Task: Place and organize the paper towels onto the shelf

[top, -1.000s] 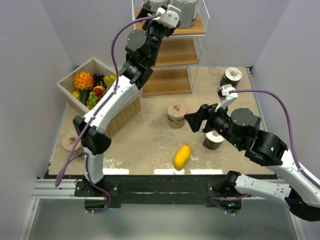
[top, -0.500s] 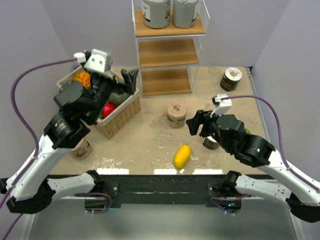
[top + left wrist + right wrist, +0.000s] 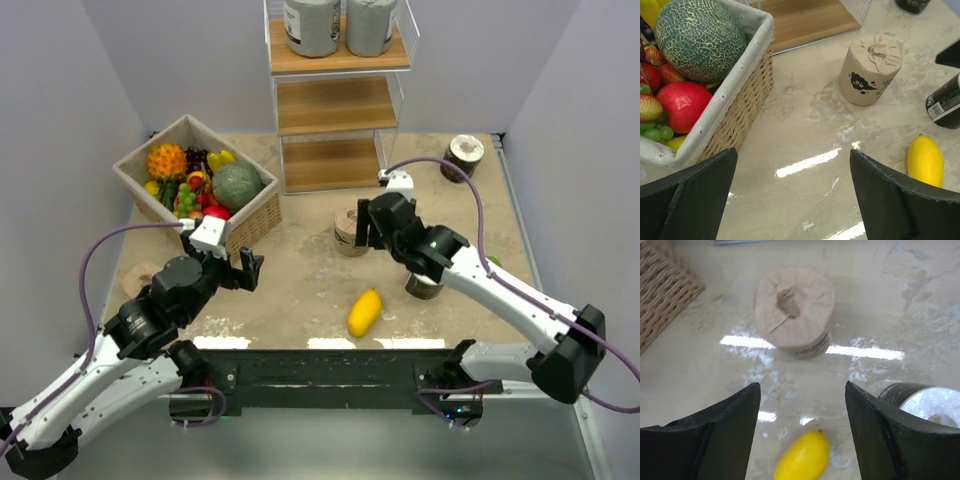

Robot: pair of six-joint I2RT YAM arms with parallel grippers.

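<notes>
Left gripper (image 3: 794, 197): spread wide, holding nothing. It hangs above the table (image 3: 805, 130), just off the corner of the basket (image 3: 747, 95). Its fingers (image 3: 687, 200) are cut off by the lower edge of the wrist view.
Right gripper (image 3: 801, 407): also spread wide and empty, well above the table. The centre tan roll (image 3: 794, 307) is just ahead of its tips, not between them.
Shelf (image 3: 338, 105): at the back of the table; its top runs out of the overhead view.
Grey rolls (image 3: 311, 27): two, side by side on the shelf's top board, their upper ends cropped.
Centre tan roll: upright on the table in front of the shelf; from above, the right gripper covers part of it.
Left tan roll (image 3: 138, 280): by the left table edge, mostly behind the left arm.
Near dark roll (image 3: 926, 402): upright near the mango (image 3: 802, 465), partly under the right arm from above, cropped in both wrist views.
Far dark roll (image 3: 463, 154): upright in the back right corner, in full view.
Writing: the centre tan roll bears a black cartoon figure and faint lettering, and the near dark roll carries a white label with fine print. Neither can be read.
</notes>
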